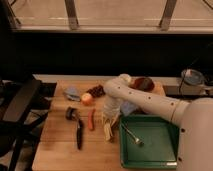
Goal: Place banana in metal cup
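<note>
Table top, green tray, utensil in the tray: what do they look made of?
Table top: wood, going by its light tan, matte surface. Green tray: probably plastic; uniform colour, raised rim, dull sheen. Utensil: likely metal; thin, pale grey, faint glint. The hand hangs low near the tray's left edge, right by the banana.

Wooden desk (55,150) before a dark wall (100,55), window (115,12) with metal bars (71,12) above, black chair (20,107) at left, pale ledge (65,77) behind.
</note>
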You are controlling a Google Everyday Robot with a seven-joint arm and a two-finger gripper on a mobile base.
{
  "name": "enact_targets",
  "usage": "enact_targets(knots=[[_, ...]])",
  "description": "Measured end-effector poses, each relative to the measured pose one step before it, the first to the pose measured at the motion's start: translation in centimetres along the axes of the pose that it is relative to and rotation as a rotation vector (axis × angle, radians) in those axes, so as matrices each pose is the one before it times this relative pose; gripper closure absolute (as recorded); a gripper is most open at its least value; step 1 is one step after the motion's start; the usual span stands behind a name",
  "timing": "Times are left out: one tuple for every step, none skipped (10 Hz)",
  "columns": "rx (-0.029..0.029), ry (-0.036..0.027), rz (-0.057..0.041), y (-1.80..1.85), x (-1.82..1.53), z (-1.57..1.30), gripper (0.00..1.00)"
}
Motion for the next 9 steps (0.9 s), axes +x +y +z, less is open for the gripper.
enact_targets(knots=[[0.02458, 0.02669, 0.00817, -0.254, 0.040, -1.055, 1.00], [0.03827, 0.03183, 0.00727, -0.295, 0.172, -1.482, 1.00], [0.04191, 0.03623, 0.00715, -0.422, 0.356, -1.693, 1.00], [0.06359, 0.05422, 0.01639, -0.678, 0.881, -2.404, 1.00], [0.04371, 0.04225, 0.02154, -0.298, 1.048, -1.659, 1.00], [0.05200, 0.06158, 0.04259, -0.311, 1.954, -2.087, 1.00], [0.04477, 0.05887, 0.04621, -0.336, 2.064, -1.528, 1.00], [0.05190, 0.07504, 0.06906, 0.141, 2.609, -1.908, 1.00], [0.02605, 0.04415, 0.05154, 0.468, 1.621, -1.043, 1.00]])
